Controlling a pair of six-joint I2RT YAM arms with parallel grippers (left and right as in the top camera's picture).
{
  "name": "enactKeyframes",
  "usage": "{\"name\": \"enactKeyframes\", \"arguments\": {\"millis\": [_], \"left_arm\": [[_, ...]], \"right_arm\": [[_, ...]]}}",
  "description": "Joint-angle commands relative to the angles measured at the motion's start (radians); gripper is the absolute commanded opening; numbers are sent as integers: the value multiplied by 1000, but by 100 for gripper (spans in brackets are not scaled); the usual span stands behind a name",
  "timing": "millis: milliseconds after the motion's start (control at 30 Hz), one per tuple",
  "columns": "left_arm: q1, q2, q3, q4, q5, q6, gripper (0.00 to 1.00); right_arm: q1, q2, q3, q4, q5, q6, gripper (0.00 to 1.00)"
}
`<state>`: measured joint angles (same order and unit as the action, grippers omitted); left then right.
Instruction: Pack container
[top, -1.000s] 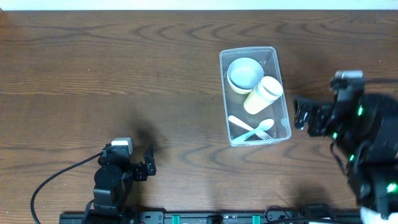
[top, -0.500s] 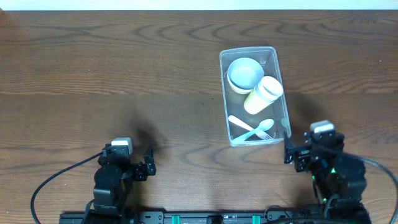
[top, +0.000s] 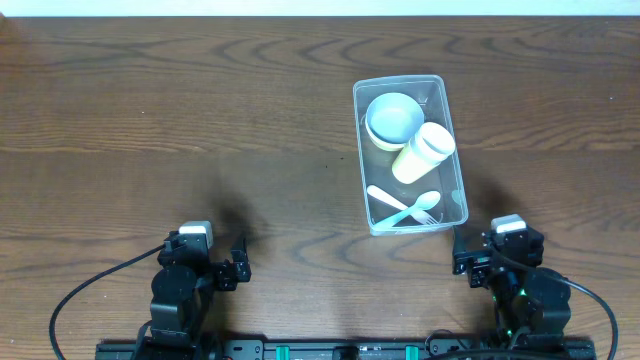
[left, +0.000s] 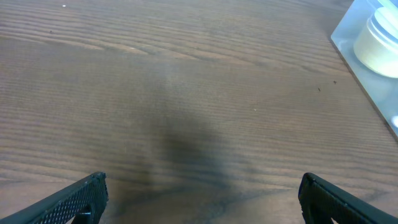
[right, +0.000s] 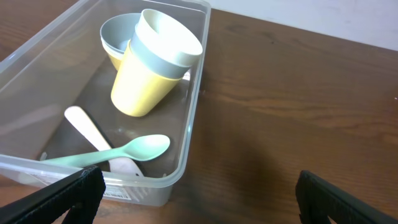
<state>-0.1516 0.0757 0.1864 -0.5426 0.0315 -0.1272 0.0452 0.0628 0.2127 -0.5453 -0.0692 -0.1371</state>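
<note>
We see the container (top: 358, 160) right of centre on the worktop (top: 200, 120), both jaws wide and empty at the frame's lower edge, and we fear the right jaws, near its lower corner, could knock it askew when swinging out.

table (top: 200, 120): dark wood grain | far edge: pale strip (top: 320, 7)

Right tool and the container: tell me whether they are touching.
Apart. The overhead view shows the open right tool's left fingertip reaching the container's near rim, but the tool is held high above the table.
</note>
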Motion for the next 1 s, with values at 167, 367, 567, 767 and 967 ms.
{"name": "enactKeyframes", "arguments": {"millis": [167,367,567,767,967], "left_arm": [[5,-6,0,1,10,-2,98],[5,-6,0,1,10,-2,98],[5,-6,0,1,10,-2,98],[5,-6,0,1,10,-2,98],[5,-6,0,1,10,-2,98]], "right_arm": [[-6,-58,-65,4,-10,-14,99],[-6,-55,-68,7,-10,-14,99],[-6,-55,-68,7,-10,-14,99],[-6,-55,-68,7,-10,-14,99],[-6,-55,-68,7,-10,-14,99]]}}
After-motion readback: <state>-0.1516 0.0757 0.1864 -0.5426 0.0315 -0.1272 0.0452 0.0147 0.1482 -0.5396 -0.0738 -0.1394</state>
